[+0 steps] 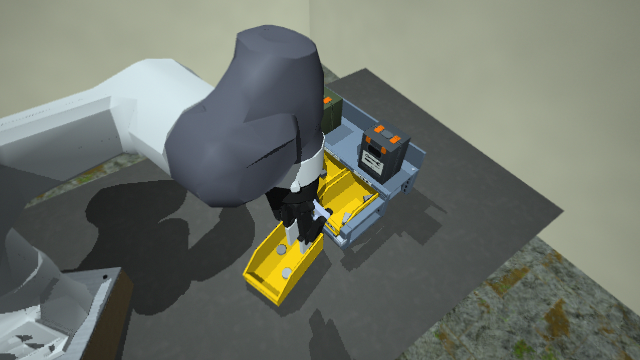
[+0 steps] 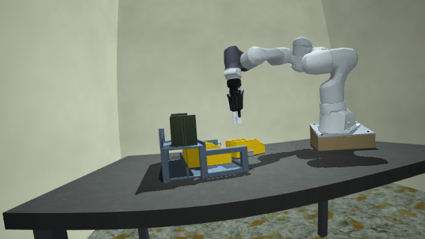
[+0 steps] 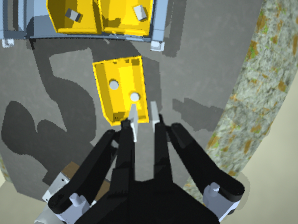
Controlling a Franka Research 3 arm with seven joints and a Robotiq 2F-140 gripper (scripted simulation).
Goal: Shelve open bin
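Observation:
The yellow bin point(image 1: 269, 267) point(image 2: 255, 147) point(image 3: 128, 75) stands on the table in front of the shelf, its low open front turned away from the shelf, towards the robot base. Two round grey parts point(image 1: 286, 273) point(image 3: 114, 84) lie in it. My gripper point(image 1: 298, 243) point(image 2: 236, 120) point(image 3: 144, 110) is empty and well above the bin, pointing down, its fingers a narrow gap apart. Two yellow bins, one point(image 1: 350, 196) point(image 3: 115, 21) beside the other point(image 3: 87, 22), stand in the blue-grey shelf point(image 2: 203, 162) point(image 3: 159, 20) with parts in them. The free place is left of them in the wrist view.
A dark box with orange catches point(image 1: 382, 150) and a dark green box point(image 1: 331, 114) point(image 2: 183, 130) stand on the shelf's upper board, above the bins' rear ends. The shelf's front posts and lip face the table bin. The arm hides part of the shelf in the top view.

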